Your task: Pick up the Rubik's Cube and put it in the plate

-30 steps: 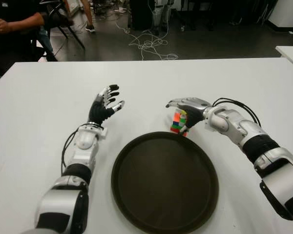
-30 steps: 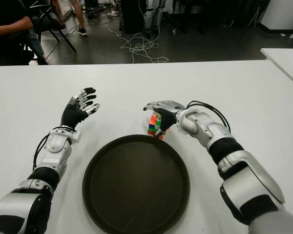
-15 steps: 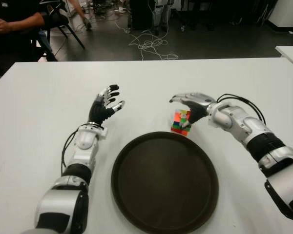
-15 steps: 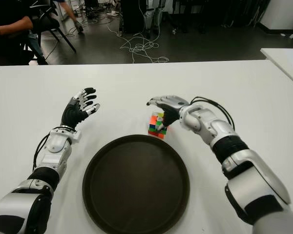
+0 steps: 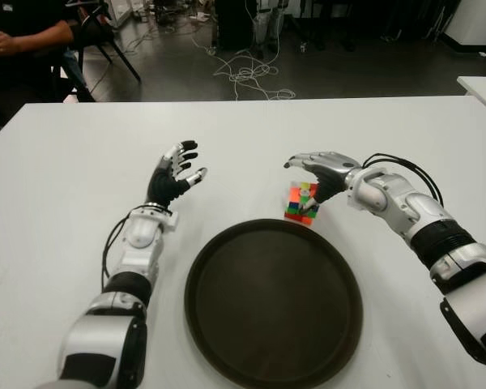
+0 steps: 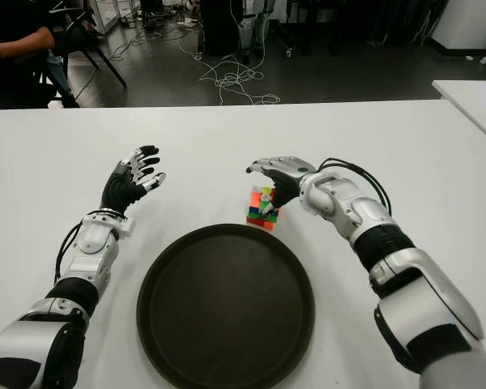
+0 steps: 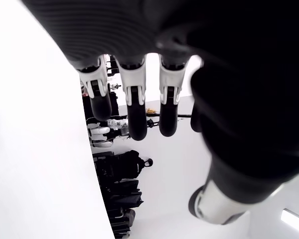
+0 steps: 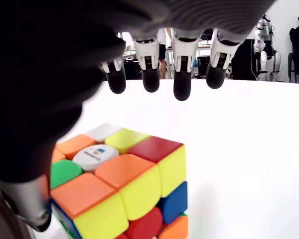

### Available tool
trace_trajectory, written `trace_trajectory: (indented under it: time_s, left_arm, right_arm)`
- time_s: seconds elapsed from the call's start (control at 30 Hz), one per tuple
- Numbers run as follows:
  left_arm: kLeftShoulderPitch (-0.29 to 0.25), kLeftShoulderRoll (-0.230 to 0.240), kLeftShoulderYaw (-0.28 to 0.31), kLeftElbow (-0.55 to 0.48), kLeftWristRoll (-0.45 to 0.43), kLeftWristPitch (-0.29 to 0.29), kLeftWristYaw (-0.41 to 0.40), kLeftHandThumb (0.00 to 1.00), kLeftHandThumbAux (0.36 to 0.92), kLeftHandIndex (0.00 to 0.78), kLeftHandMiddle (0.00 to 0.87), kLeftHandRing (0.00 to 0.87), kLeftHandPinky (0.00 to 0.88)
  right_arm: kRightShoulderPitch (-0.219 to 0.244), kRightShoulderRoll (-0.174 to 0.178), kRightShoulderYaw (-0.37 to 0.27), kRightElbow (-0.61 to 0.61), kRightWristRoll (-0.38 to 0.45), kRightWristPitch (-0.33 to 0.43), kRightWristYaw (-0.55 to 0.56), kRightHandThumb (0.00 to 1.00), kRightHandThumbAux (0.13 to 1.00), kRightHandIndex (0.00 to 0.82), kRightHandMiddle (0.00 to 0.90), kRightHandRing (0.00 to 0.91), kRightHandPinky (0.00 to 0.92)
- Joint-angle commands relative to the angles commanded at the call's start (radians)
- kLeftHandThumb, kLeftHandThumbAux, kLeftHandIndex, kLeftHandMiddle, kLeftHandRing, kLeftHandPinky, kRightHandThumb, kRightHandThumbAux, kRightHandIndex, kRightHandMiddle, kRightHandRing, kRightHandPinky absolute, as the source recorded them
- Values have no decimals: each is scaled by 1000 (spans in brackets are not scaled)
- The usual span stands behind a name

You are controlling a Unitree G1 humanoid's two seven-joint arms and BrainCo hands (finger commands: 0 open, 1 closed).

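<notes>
The Rubik's Cube (image 5: pixel 301 203) is seen just beneath the right hand (image 5: pixel 314 172), whose spread fingers have been lifted off it.

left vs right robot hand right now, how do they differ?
Position: the right robot hand arches over the Rubik's Cube at the plate's far rim; the left robot hand shows left of the plate, away from the cube.
Pose: right palm faces down; left fingers point up and away.
Shared: both open, neither grasping.
</notes>
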Motion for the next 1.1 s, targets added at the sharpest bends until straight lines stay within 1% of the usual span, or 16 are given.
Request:
trace_trajectory:
  time_s: [0.17,0.37,0.57,0.9,1.1]
  left_arm:
    - [1,0,-2,0,3,-6,4,0,872,214,191,152,126]
    - [1,-1,-2,-2,0,3,4,0,856,220,199,150,111]
    - [1,-4,0,-6,-5,10,1,0,857,227,197,147,117]
    - [4,-2,-7,-14,7,19,14,0,832,199,188,150,115]
    - [3,-1,-9,-14,7,25,13,0,837,191,179,149,129]
  right_arm:
    - [-4,-3,-1,11,-1,-3,0,0,696,72,99,128,141]
    - [-7,-4,-2,13,0,-6,2,0,700,72,96,121,122]
    - [-11,-4,2,11,-4,-3,11,0,689,65,87,107,104]
    - [-9,-4,10,14,-10,-24,6,0,713,66,91,113,114]
    - [-5,1,15,11,-11,-26,14,0,725,67,89,109,106]
